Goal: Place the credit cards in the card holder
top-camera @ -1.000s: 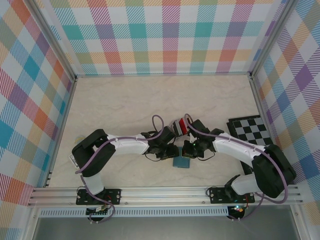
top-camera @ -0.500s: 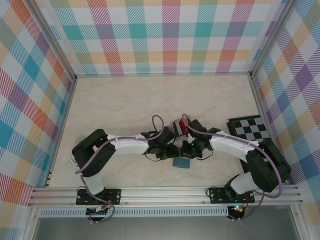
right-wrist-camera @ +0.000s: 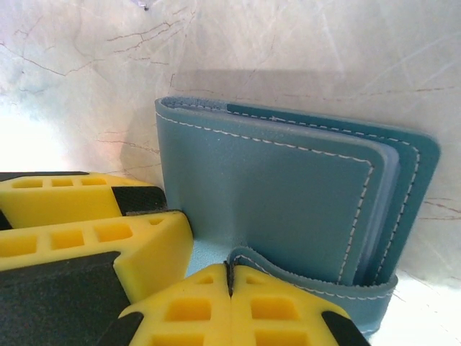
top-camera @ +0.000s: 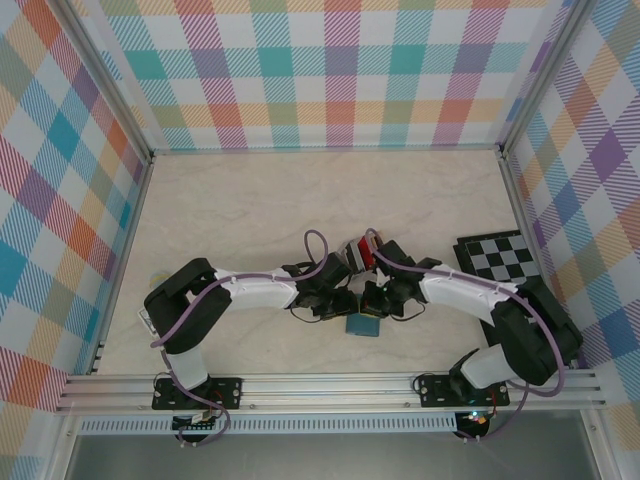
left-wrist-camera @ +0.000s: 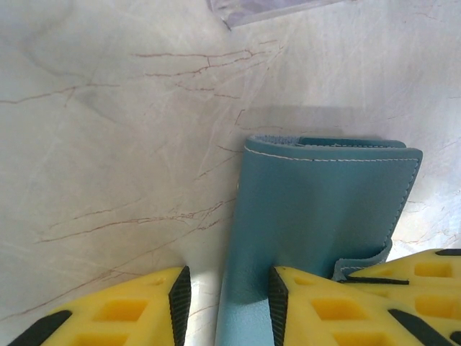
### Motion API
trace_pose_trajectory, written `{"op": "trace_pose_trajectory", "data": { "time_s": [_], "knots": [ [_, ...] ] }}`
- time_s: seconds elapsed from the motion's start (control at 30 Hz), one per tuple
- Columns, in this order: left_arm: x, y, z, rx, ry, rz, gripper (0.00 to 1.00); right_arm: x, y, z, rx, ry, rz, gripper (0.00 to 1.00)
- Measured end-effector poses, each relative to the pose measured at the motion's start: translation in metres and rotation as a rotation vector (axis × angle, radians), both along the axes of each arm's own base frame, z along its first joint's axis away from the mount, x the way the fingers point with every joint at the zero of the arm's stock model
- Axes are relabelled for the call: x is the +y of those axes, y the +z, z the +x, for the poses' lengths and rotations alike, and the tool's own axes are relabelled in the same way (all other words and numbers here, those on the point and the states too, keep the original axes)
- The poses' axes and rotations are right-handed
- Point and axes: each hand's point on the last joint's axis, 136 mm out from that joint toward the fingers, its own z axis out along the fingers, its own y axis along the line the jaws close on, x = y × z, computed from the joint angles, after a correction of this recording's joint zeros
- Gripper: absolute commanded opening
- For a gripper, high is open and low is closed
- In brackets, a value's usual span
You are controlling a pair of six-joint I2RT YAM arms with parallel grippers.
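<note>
Holder (top-camera: 362, 325): teal-blue leather with white stitching, folded, with lighter blue layers at its edge.
Place: on the pale marbled table (left-wrist-camera: 108, 144), near its front edge, between both grippers.
Left gripper (left-wrist-camera: 227, 285): jaws partly open, astride one edge of the holder, with a gap at one pad.
Right gripper (right-wrist-camera: 229, 277): jaws closed together, pinching the end of the holder's tab (right-wrist-camera: 317, 285).

The card holder (right-wrist-camera: 274, 194) looks like matt, fine-grained leather with white stitching; the table (left-wrist-camera: 108, 144) beneath it is smooth, marble-look.
</note>
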Motion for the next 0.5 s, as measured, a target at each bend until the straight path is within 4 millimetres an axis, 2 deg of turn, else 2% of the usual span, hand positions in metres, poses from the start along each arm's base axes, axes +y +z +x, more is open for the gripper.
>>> {"op": "trace_pose_trajectory", "data": {
  "time_s": [0.5],
  "knots": [
    [-0.0014,0.0002,-0.0007,-0.003,-0.003,-0.003,0.35,-0.0068,-0.0055,-0.0047,-0.007,-0.101,0.047,0.0]
  ]
}}
